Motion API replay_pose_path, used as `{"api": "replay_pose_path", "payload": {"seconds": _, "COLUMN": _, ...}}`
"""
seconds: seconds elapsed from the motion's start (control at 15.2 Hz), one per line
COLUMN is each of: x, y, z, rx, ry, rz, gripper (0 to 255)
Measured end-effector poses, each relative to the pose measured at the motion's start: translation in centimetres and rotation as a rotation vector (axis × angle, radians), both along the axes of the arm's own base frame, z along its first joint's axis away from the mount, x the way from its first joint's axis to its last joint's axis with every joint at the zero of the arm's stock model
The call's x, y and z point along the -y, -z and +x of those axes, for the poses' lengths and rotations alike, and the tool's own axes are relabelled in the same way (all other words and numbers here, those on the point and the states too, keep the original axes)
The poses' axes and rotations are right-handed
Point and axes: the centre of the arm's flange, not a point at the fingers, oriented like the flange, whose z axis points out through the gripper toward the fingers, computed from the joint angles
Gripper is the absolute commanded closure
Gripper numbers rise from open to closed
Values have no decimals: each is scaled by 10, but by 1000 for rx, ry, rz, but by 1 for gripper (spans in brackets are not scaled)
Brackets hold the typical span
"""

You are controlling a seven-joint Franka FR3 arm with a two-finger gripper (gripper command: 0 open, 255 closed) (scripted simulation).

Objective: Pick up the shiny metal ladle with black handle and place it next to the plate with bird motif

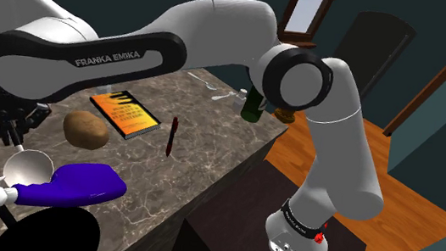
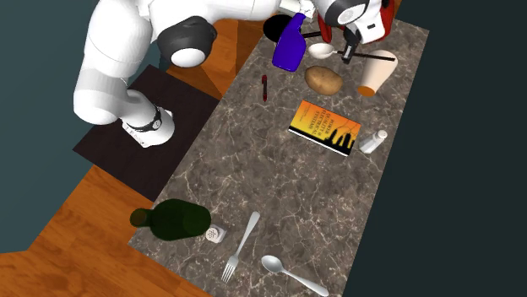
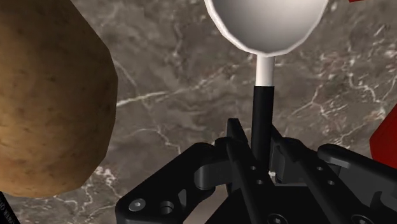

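Looking down on a dark stone counter [image 2: 253, 169] with pale veins, beside a warm wood floor. Resting near one end of it, the ladle [image 3: 267, 22], with its round shiny bowl pointing away from the hand. Squeezing the thin black handle from both sides, just below the white neck: the gripper [image 3: 257, 143], clamped tight on it. Grabbing there and not at the bowl, most likely for being narrow enough to fit between two small fingers. Hard telling whether lifted off the stone yet. Crowding in close: a big brown potato [image 3: 51, 102] on one side and a blue spray bottle [image 1: 70, 185] on the other, calling for a careful way out. Peeking in just past the ladle: a red thing [image 3: 389, 137], maybe the plate, with no bird showing. Sitting farther off, well out of the way: an orange book [image 2: 325, 126] and a red pen [image 2: 264, 87].
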Motion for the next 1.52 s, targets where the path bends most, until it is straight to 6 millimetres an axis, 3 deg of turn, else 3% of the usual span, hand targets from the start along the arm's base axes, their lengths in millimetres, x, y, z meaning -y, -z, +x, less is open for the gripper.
{"api": "replay_pose_path", "payload": {"seconds": 0.4, "x": 2, "y": 7, "z": 1, "rx": -5, "ry": 1, "rz": -5, "gripper": 255}}
{"api": "replay_pose_path", "payload": {"seconds": 0.46, "x": 2, "y": 7, "z": 1, "rx": -4, "ry": 1, "rz": -5, "gripper": 0}}
{"api": "replay_pose_path", "payload": {"seconds": 0.86, "x": 2, "y": 16, "z": 0, "rx": -16, "ry": -1, "rz": -14, "gripper": 0}}
{"api": "replay_pose_path", "payload": {"seconds": 1.19, "x": 6, "y": -29, "z": -6, "rx": -15, "ry": -1, "rz": -13, "gripper": 0}}
{"api": "replay_pose_path", "payload": {"seconds": 1.52, "x": 6, "y": -34, "z": -6, "rx": -16, "ry": -1, "rz": -14, "gripper": 0}}
